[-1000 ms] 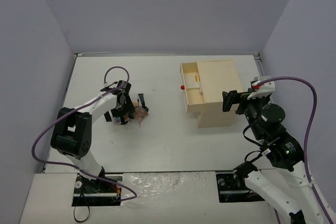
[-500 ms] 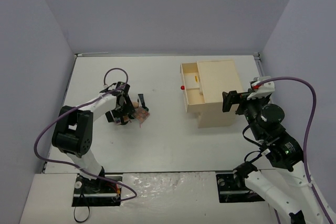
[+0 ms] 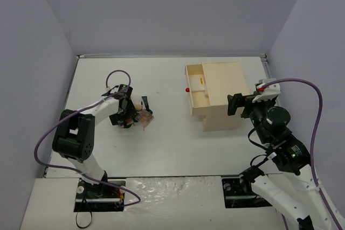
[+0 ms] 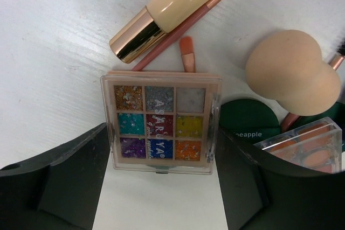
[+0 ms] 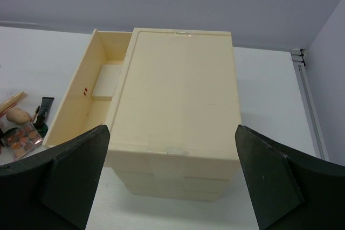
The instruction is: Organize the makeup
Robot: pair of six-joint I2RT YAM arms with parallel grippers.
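The makeup lies in a small pile (image 3: 143, 113) at the left of the table. In the left wrist view I see a square palette of coloured glitter pans (image 4: 161, 121), a beige tube with a gold cap (image 4: 172, 9), a thin pink pencil (image 4: 178, 33), a beige sponge (image 4: 291, 74), a dark green compact (image 4: 248, 122) and an orange-toned palette (image 4: 307, 146). My left gripper (image 4: 161, 129) is down at the table, its jaws against the two sides of the glitter palette. My right gripper (image 5: 172, 127) is open and empty, held above the near end of the drawer box.
The beige wooden drawer box (image 3: 218, 95) stands at the right, its top drawer (image 5: 102, 95) pulled out to the left, with a red knob (image 3: 187, 89). The pile also shows at the left edge of the right wrist view (image 5: 21, 127). Walls close the table in.
My left gripper has shifted slightly left and down at the makeup pile. The right arm has barely moved.
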